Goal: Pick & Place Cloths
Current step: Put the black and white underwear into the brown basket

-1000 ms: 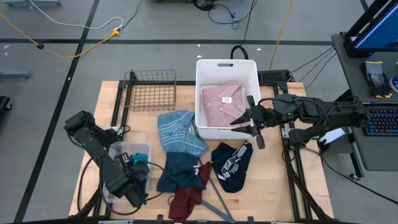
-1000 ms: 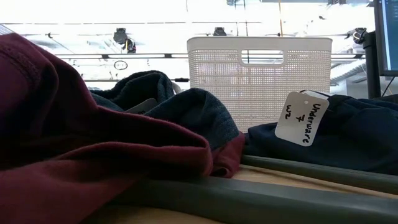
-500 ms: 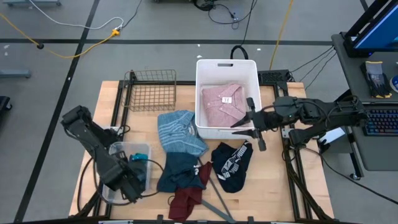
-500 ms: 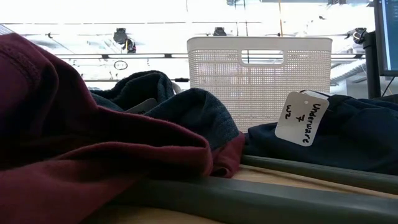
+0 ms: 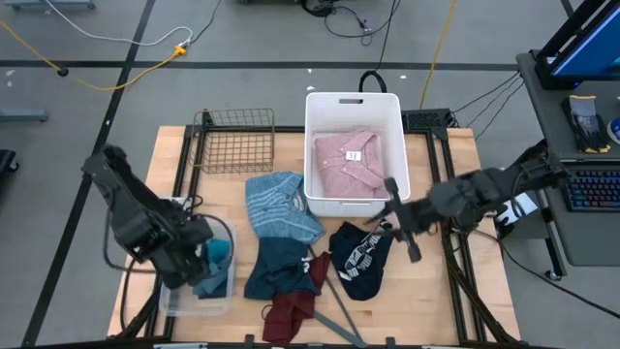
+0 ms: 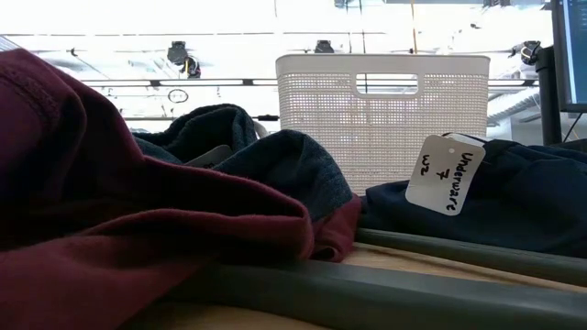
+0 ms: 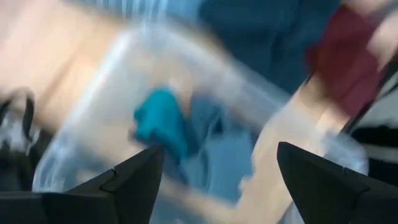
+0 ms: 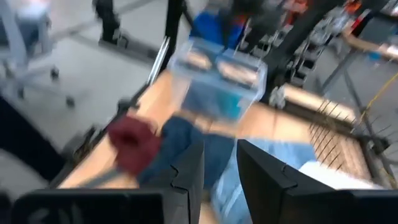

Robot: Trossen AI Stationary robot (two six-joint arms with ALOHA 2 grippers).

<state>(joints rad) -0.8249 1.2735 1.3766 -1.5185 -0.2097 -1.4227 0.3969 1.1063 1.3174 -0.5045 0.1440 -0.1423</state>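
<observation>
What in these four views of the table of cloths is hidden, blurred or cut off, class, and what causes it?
1. Low view: the white perforated bin shows only its wall; its contents are hidden.
2. Low view: the maroon garment fills the foreground and blocks the table's left side.
3. Left wrist view: the clear plastic box and small teal piece are smeared by blur.
4. High view: the left gripper is hidden under its own arm above the box.

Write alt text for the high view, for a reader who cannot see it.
Clothes lie on a wooden table: a pink shirt in a white bin, with striped, navy and maroon pieces in front. The left tool is over a clear box; the right tool is beside the bin.
</observation>
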